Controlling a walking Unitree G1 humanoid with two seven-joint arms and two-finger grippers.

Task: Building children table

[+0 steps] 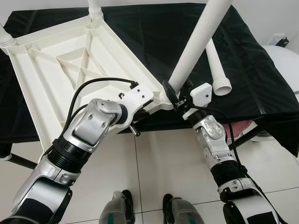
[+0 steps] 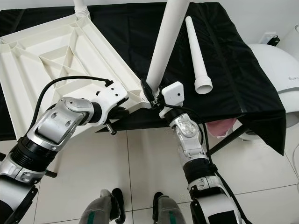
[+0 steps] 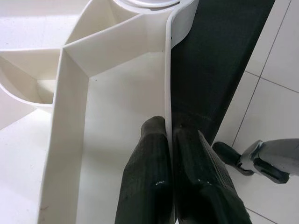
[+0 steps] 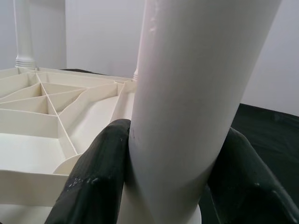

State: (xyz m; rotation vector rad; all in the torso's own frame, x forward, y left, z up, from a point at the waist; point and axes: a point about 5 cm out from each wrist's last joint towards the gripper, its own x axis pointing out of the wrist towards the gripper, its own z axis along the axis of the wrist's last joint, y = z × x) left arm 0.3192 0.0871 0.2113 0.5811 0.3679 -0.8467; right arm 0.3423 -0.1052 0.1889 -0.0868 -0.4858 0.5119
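The only lettering stands on the rounded white appliance (image 2: 275, 65) beyond the right edge of the black-covered table: a few small grey letters at its cut-off side, beginning "Sc", too clipped to read as a word. No other text, number or label is legible.

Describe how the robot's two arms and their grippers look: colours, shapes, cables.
Both arms are silver metal with black ribbed bands. The left arm has a black cable looping to its white wrist housing. The right arm has a thinner black cable and a white boxy wrist unit. The textured, rounded black fingers are long.
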